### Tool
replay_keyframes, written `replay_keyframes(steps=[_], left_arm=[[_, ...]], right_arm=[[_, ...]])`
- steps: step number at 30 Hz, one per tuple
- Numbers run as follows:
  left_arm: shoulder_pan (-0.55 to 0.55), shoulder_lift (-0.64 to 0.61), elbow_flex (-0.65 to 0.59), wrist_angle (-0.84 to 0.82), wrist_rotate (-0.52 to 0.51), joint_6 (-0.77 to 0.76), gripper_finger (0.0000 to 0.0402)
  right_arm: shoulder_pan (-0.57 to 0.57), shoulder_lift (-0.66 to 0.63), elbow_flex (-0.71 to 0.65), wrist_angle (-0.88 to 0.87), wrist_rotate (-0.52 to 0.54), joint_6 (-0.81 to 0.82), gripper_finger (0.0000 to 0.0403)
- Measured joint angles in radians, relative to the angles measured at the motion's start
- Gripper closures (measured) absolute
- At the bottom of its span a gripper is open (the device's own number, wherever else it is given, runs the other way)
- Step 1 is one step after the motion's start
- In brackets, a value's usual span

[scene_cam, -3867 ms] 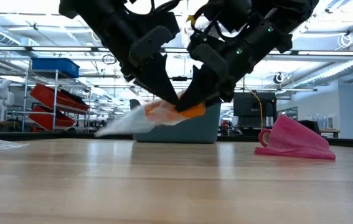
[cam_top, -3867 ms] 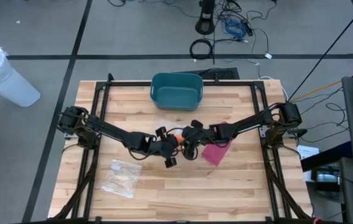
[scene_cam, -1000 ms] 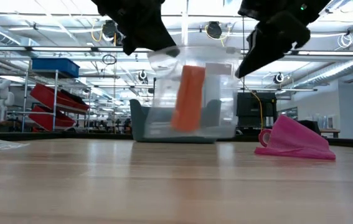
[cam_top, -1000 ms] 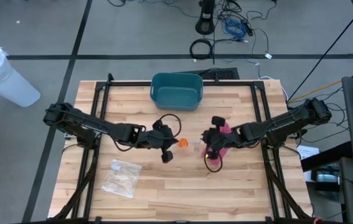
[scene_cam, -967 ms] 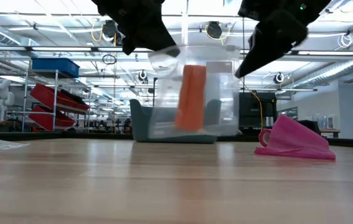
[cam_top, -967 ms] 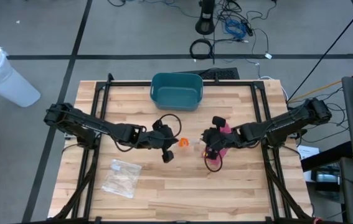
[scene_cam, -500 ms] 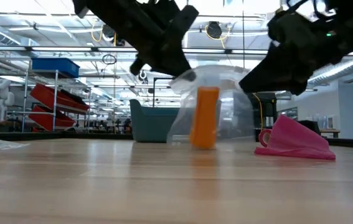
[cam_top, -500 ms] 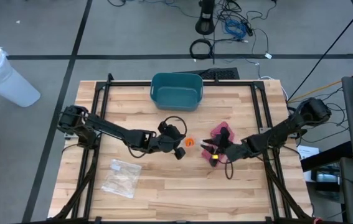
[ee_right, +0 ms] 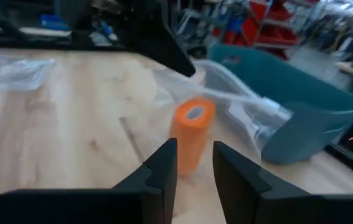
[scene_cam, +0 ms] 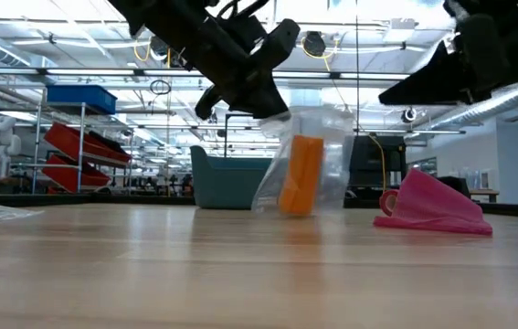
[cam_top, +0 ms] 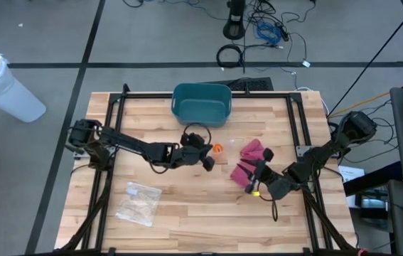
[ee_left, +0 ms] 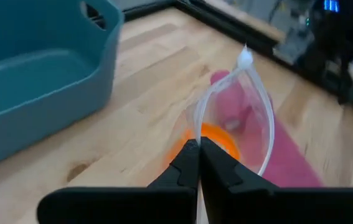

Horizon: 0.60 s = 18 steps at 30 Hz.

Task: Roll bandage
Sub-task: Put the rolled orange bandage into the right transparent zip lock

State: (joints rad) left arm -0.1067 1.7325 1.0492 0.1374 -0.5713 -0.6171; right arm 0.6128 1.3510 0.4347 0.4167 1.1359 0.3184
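An orange bandage roll [scene_cam: 301, 175] stands upright on the table inside a clear plastic bag [scene_cam: 333, 151], right of the table's middle [cam_top: 217, 148]. My left gripper [scene_cam: 269, 106] is shut on the bag's top, just above and left of the roll. A pink bandage [cam_top: 247, 161] lies loose on the wood to the right of the roll. My right gripper [cam_top: 255, 186] hovers open nearer the front right, past the pink bandage, nothing between its fingers [ee_right: 193, 163]; its wrist view looks at the orange roll [ee_right: 192, 134]. My left gripper pinches the clear bag's top edge [ee_left: 196, 127] between its two fingertips, coming in slanting down from the table's left. The bag hangs slack below the fingers and spreads open around the roll [ee_left: 208, 139], whose lower end rests on the table.
A teal bin [cam_top: 201, 103] stands at the far middle of the table. A second clear bag [cam_top: 138, 203] lies flat at the near left. Black frame rails [cam_top: 111, 142] run along the table's sides.
My left gripper has risen and gone toward the far side with the bag; the orange roll, hanging a second ago, now stands on the table. My right gripper has come away from the bag's top corner and moved toward the near right edge, rising and turning.
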Motion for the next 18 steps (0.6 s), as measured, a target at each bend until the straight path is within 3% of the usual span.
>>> replay_keyframes(steps=[4,10,14,18], left_arm=[[0.022,0.000,0.000,0.093,-0.003,-0.033,0.0390],[0.031,-0.001,0.000,0.196,-0.003,-0.033,0.0387],[0.031,-0.001,0.000,0.195,-0.003,-0.033,0.0387],[0.031,-0.001,0.000,0.194,0.034,-0.033,0.0386]], right_arm=[[-0.031,0.000,0.000,0.054,0.003,-0.027,0.0304],[-0.093,0.000,0.000,0.177,-0.151,-0.097,0.0258],[-0.121,0.000,0.000,0.271,-0.224,-0.330,0.0212],[-0.155,0.000,0.001,0.333,-0.301,-0.663,0.0172]])
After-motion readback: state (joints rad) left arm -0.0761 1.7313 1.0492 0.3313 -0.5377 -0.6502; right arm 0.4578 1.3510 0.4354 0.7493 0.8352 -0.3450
